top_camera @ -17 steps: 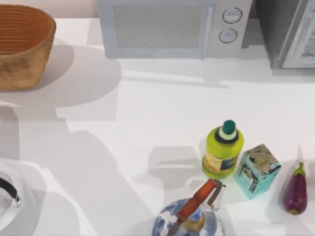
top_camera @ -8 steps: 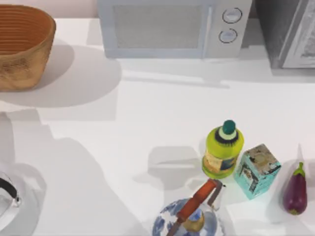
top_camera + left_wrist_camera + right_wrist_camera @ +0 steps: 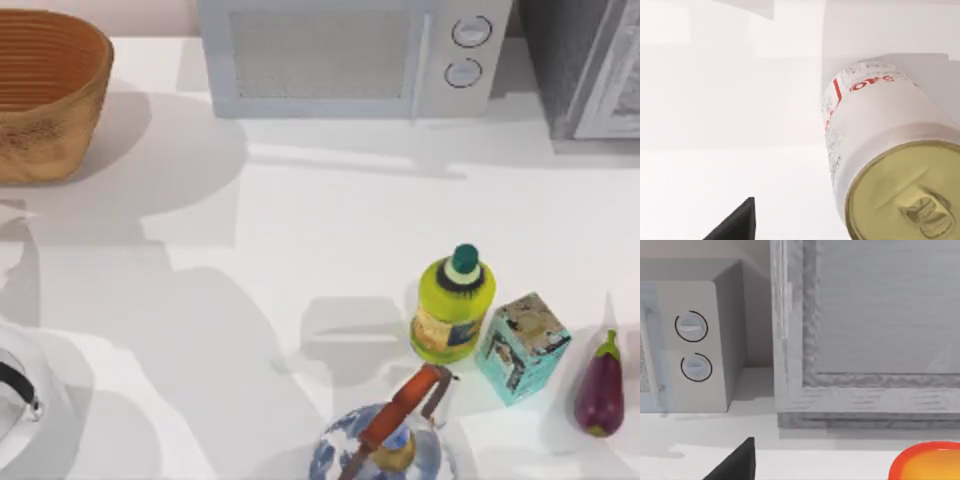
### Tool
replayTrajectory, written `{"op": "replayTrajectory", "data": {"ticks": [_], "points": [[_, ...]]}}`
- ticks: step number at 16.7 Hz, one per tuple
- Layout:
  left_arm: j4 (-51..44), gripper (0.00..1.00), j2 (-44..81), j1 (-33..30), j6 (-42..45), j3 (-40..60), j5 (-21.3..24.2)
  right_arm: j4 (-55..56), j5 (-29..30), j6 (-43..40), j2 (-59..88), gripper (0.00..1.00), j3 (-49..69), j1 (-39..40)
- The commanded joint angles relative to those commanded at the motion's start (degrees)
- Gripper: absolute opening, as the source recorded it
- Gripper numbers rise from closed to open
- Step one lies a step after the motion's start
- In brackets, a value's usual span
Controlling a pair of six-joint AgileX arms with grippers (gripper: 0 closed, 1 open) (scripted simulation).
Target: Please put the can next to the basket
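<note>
Apparently only partway. Can point(image 3: 885, 160) close under the left gripper point(image 3: 735, 227), gold top toward the wrist camera, white table point(image 3: 715, 100) behind it; no telling whether gripped or merely near. Basket point(image 3: 45, 95) at the table's far left corner in the top view, placement beside it not yet done. Left to do, most likely: carry the can across, set it upright just beside the basket's wall, release. Right gripper point(image 3: 735, 466) idle, facing the microwave point(image 3: 690, 340); grip likewise impossible to tell.
</note>
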Motion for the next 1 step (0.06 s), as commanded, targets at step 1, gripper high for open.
{"op": "replayTrajectory", "data": {"ticks": [1], "points": [[-0.22,1.0,-0.12,-0.37,-0.25,-0.01,0.02,0.0,0.0,0.0,0.0,1.0,0.0,0.0]]}}
